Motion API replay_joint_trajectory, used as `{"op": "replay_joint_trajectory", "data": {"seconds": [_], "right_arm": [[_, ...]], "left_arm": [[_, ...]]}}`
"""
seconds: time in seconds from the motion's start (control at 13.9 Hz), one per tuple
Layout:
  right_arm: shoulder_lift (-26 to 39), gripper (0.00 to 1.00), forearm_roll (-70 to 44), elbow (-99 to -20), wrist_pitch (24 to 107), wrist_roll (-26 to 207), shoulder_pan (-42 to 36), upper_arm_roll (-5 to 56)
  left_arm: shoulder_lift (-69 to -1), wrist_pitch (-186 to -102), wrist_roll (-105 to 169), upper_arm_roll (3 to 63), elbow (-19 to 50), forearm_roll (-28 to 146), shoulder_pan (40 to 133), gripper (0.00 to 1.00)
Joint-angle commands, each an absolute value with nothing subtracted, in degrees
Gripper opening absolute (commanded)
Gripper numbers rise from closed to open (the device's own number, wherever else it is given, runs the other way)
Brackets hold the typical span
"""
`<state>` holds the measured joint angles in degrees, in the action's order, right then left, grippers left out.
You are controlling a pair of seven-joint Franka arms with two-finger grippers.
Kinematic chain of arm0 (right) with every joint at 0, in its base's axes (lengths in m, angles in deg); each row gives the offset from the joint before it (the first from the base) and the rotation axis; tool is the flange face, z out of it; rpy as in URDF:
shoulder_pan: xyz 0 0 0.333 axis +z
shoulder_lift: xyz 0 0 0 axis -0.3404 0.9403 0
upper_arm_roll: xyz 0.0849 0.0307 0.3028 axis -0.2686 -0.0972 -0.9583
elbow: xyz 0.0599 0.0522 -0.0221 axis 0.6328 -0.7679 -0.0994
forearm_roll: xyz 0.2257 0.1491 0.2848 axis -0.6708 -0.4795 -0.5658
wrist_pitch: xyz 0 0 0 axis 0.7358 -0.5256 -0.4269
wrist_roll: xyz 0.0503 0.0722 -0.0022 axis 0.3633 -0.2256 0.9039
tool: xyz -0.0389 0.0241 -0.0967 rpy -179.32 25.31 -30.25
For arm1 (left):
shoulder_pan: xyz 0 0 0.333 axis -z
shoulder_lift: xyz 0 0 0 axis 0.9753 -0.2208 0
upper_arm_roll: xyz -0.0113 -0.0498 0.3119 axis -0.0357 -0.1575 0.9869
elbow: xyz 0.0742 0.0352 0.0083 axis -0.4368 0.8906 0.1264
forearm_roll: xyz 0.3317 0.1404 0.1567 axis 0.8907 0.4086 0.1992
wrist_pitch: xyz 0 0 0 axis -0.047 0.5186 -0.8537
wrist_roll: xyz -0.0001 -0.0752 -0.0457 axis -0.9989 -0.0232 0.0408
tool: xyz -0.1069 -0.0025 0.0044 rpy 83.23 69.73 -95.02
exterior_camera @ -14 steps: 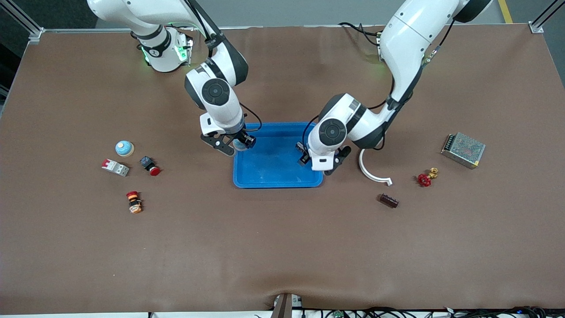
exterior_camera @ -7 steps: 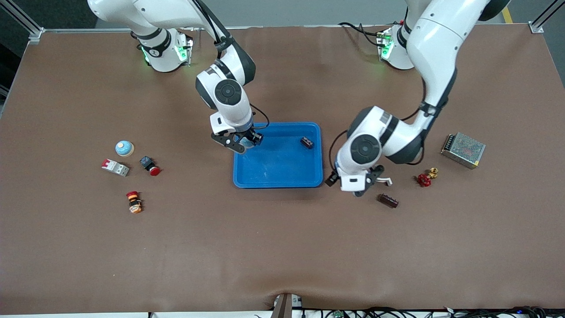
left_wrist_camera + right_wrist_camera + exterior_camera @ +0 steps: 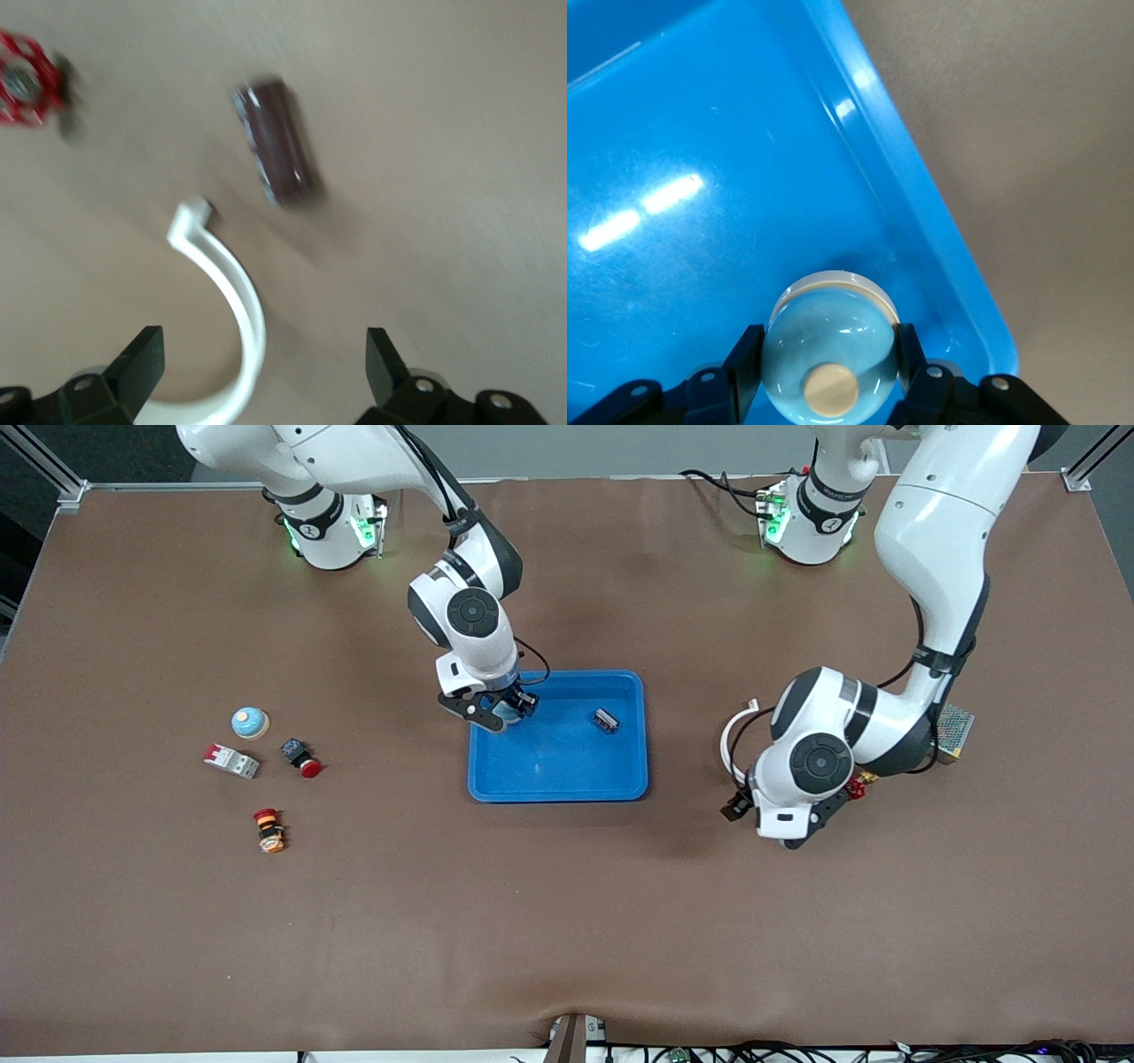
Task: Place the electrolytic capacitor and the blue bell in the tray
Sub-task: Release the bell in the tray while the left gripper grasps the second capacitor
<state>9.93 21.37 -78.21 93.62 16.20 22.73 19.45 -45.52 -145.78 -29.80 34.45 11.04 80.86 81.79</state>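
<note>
Now right gripper clamps blue bell by dome sides, over tray corner at 10 o'clock. Dome smooth, rigid, probably slippery; base rim safer hold. Left gripper spread wide, empty.

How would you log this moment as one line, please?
right gripper: shut on blue bell, over tray | capacitor: in tray | left gripper: open, over white clamp

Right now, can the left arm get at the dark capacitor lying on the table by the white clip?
Probably yes: the left gripper hangs open close to the dark capacitor, with only the white clip lying beside it, apart.
</note>
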Motion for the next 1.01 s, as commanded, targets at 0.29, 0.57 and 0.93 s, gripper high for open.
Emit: {"op": "replay_joint_trajectory", "data": {"seconds": [0.29,0.57,0.93], "right_arm": [[11.7,0.0,21.7,-77.2,94.3,14.6,24.7,20.5],[12.5,0.47,21.9,-75.7,94.5,9.3,24.9,20.5],[13.5,0.49,23.6,-75.3,94.6,9.0,25.3,20.5]], "left_arm": [[-47.4,-151.1,-28.9,34.1,10.6,83.4,76.9,1.0],[-48.9,-156.0,-29.6,34.1,10.6,82.5,76.5,0.98],[-51.8,-160.1,-30.3,34.2,10.6,82.9,76.4,0.84]]}}
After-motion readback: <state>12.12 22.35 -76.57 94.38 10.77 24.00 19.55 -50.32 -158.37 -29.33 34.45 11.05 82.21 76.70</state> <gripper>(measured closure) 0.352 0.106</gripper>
